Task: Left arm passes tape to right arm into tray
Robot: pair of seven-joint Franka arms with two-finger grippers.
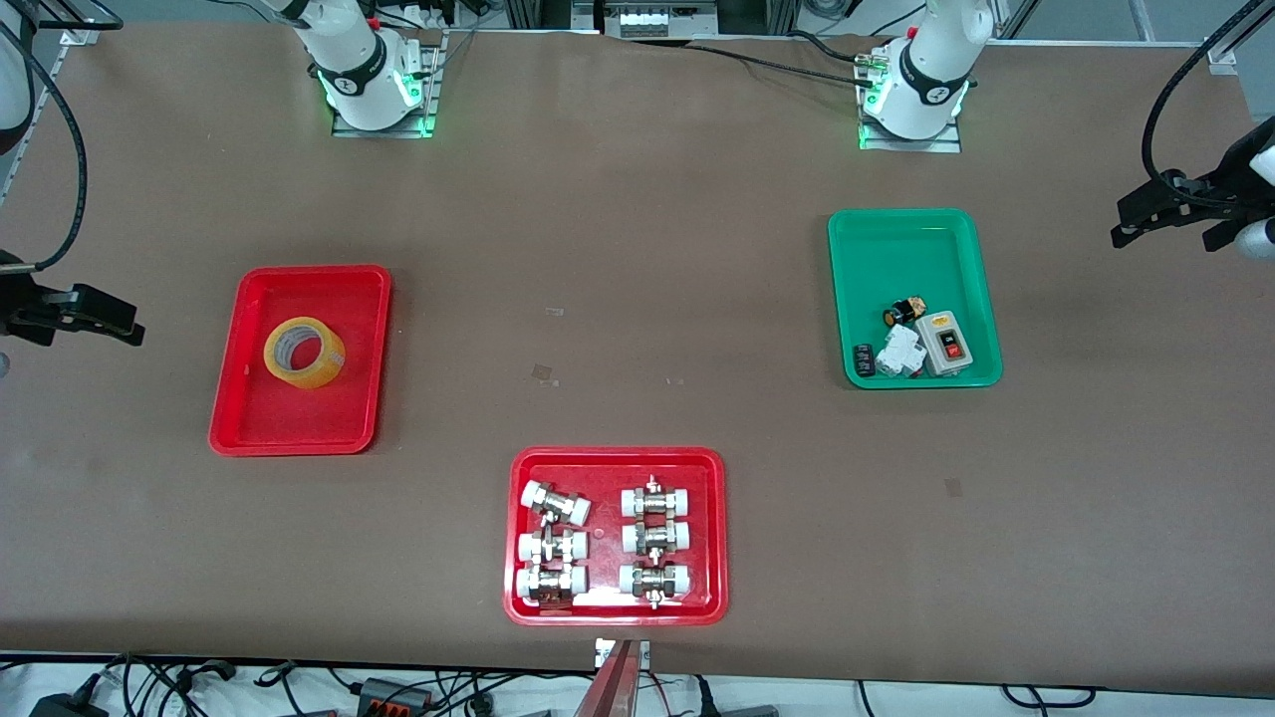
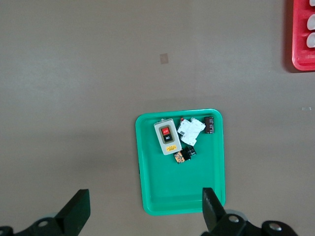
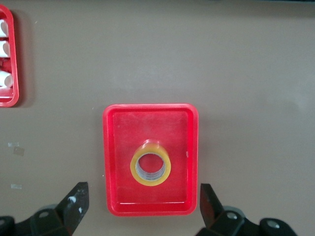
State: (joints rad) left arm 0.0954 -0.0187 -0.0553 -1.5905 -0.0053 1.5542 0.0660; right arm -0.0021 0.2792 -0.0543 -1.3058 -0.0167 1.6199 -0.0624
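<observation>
The tape (image 1: 304, 352), a yellowish roll with a white core, lies flat in the plain red tray (image 1: 299, 274) toward the right arm's end of the table. My right gripper (image 3: 143, 201) hangs high over that tray (image 3: 123, 147), open and holding nothing, with the tape (image 3: 150, 168) showing between its fingers far below. In the front view the right gripper (image 1: 75, 304) shows at the picture's edge. My left gripper (image 2: 145, 209) is also open and holds nothing, high over one end of the green tray (image 2: 177, 187). It shows at the other edge of the front view (image 1: 1121, 221).
The green tray (image 1: 911, 249) holds a grey switch box (image 1: 943, 344) and small electrical parts. A second red tray (image 1: 618, 458), nearest the front camera, holds several white-capped metal fittings. Bits of clear tape (image 1: 543, 373) lie on the brown table.
</observation>
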